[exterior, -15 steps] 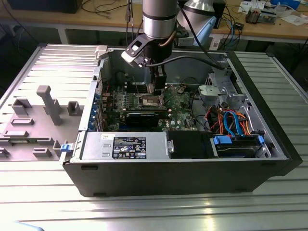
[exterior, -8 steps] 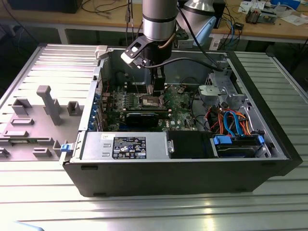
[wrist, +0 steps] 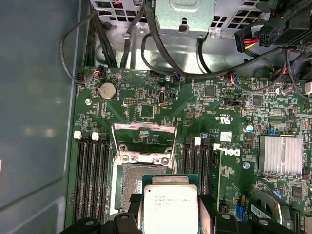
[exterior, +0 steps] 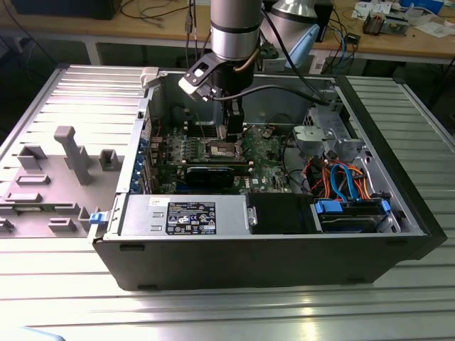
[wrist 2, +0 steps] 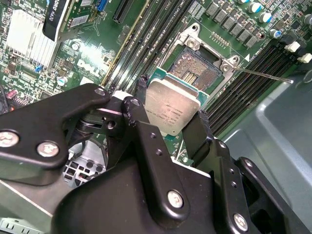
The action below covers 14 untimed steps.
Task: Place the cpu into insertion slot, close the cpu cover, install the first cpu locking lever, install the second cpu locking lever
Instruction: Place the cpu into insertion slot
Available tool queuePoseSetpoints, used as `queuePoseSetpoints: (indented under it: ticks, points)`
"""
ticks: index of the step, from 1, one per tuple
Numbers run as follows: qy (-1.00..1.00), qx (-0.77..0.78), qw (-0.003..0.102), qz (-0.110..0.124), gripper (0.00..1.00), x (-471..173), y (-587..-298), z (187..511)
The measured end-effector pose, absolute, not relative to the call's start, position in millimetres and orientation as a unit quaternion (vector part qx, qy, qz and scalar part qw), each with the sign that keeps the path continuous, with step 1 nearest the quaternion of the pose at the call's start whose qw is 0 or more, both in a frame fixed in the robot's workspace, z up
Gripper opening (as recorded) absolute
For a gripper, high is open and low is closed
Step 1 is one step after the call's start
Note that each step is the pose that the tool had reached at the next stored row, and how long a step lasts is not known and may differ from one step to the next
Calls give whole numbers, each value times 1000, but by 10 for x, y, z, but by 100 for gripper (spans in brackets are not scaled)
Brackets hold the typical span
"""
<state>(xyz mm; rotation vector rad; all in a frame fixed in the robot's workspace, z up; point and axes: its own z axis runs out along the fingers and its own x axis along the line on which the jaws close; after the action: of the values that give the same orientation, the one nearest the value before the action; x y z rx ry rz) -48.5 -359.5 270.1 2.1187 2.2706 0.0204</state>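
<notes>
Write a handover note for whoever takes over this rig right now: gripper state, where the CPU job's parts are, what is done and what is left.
Gripper: shut on the cpu, one finger on each of two opposite edges, inside the open computer case.
Cpu: held flat, metal top up, partly over the insertion slot, not seated.
Insertion slot: empty, its dark centre exposed.
Cpu cover: swung open, standing up at the far side of the slot.
Locking lever: one thin rod sticks out beside the slot, unlatched; the other I cannot make out.
Done: cpu picked up and brought to the slot.
Left: seating the cpu, closing the cover, both levers.
</notes>
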Motion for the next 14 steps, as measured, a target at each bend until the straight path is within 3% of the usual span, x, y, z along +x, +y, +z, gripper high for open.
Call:
queuePoseSetpoints:
  ticks: [14]
  points:
    - [721,692,18,6,55,-516,-3497,2478]
